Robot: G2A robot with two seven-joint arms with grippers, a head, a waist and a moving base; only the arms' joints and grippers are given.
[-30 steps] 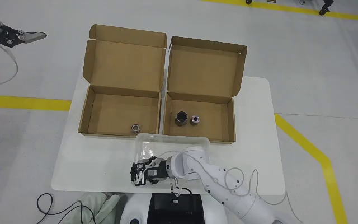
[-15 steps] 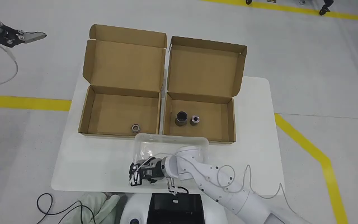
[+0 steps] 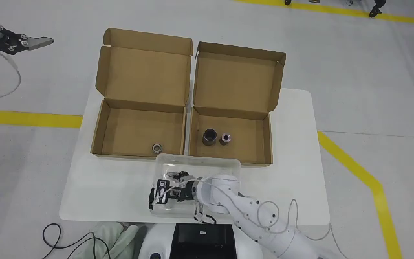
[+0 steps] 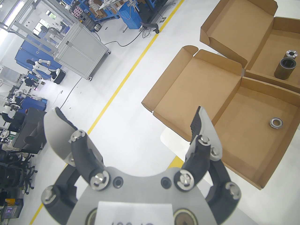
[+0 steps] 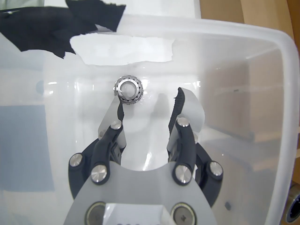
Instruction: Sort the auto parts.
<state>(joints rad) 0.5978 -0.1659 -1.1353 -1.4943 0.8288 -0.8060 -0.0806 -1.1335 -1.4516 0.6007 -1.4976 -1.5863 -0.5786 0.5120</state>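
Note:
A clear plastic bin (image 3: pixel 197 157) stands at the table's near edge. My right gripper (image 5: pixel 150 97) is inside the bin (image 5: pixel 234 28), open, and a small steel bearing (image 5: pixel 128 92) lies on the bin floor at the tip of one finger, not between the two. In the top view the right gripper (image 3: pixel 160 193) is at the bin's left end. The left cardboard box (image 3: pixel 116 133) holds one bearing (image 3: pixel 156 147). A dark sleeve (image 3: pixel 209 136) and a small flanged part (image 3: pixel 225 138) sit in the right box (image 3: pixel 259 139). My left gripper (image 4: pixel 127 115) hangs open over the floor, off the table's left.
Both boxes have their lids standing open at the back. The left gripper (image 3: pixel 24 43) is far from the table, up at the far left. White table surface lies bare to the left and right of the bin. Black torn tape sticks to the bin wall (image 5: pixel 70 17).
My right gripper has shifted a little toward the boxes, further into the bin. The left arm and the parts in the boxes have not moved.

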